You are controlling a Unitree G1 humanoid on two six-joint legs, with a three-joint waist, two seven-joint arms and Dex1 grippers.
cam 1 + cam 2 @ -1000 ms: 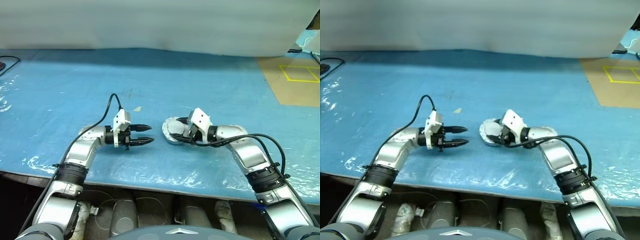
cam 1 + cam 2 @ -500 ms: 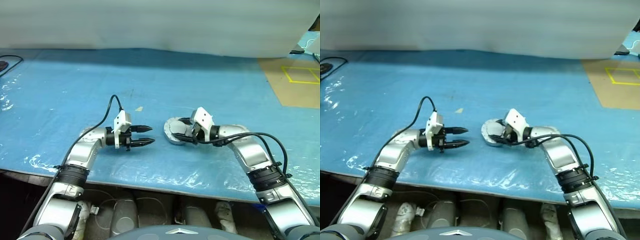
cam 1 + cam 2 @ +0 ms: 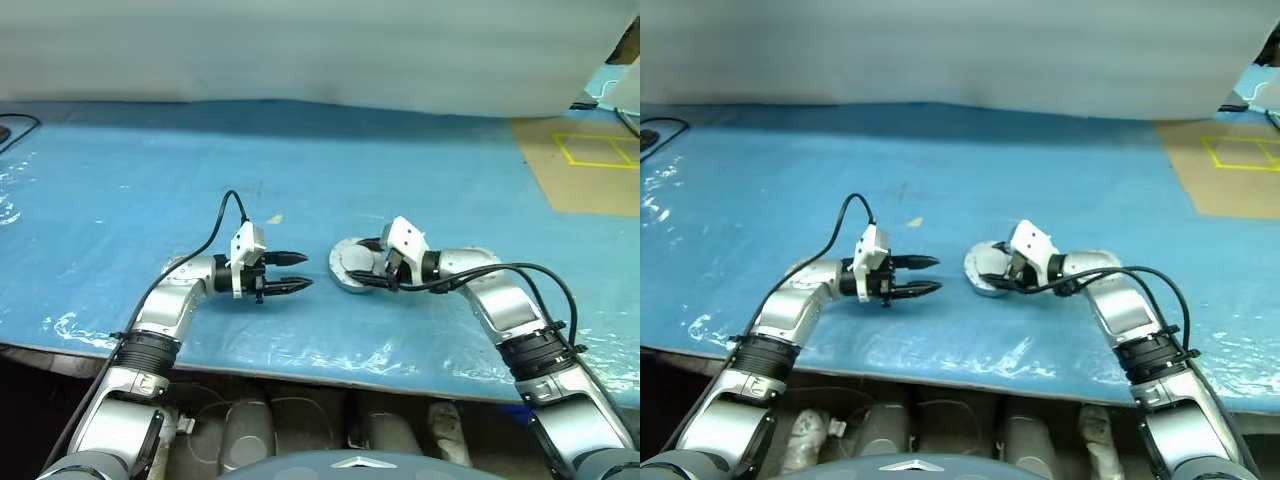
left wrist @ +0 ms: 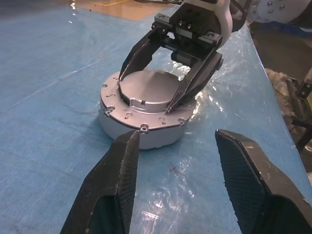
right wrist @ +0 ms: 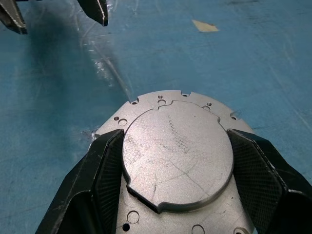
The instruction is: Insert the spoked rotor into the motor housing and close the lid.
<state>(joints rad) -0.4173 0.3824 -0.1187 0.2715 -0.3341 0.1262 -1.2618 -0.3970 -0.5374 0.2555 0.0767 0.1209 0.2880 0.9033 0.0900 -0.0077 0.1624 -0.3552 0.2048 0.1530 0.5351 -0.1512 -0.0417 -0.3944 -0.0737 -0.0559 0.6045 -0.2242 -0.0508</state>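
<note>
Here's the motor housing (image 3: 352, 268), a short silver-grey cylinder sitting flat on the blue plastic-covered table (image 3: 420, 170), just right of centre in the left eye view. Its lid (image 5: 178, 153) is down, a round disc lying flush on top of the housing's flange with small bolt holes ringing it, fine scratches across its face. The right gripper (image 4: 147, 92) is right on it: in the left wrist view, upper middle of the frame, its two black fingers (image 4: 139, 52) splay out and reach down onto the top of the housing, one on either side of the raised lid disc. In the right wrist view those same fingers sit at lower left and lower right, bracketing the lid's edge and touching it or very nearly so; whether they are actually pressing on it cannot be told, but they stand well apart. Over to the left of centre in the head view, the left gripper (image 3: 303, 272) points level toward the housing with a clear strip of blue table between its tips and the housing's side. Its fingers are apart with nothing between them, framing the housing from the bottom of its own wrist view. A small pale scrap (image 3: 274, 218) lies on the table beyond the left gripper, and a brown floor patch with yellow tape lines (image 3: 590, 150) shows at the upper right.
</note>
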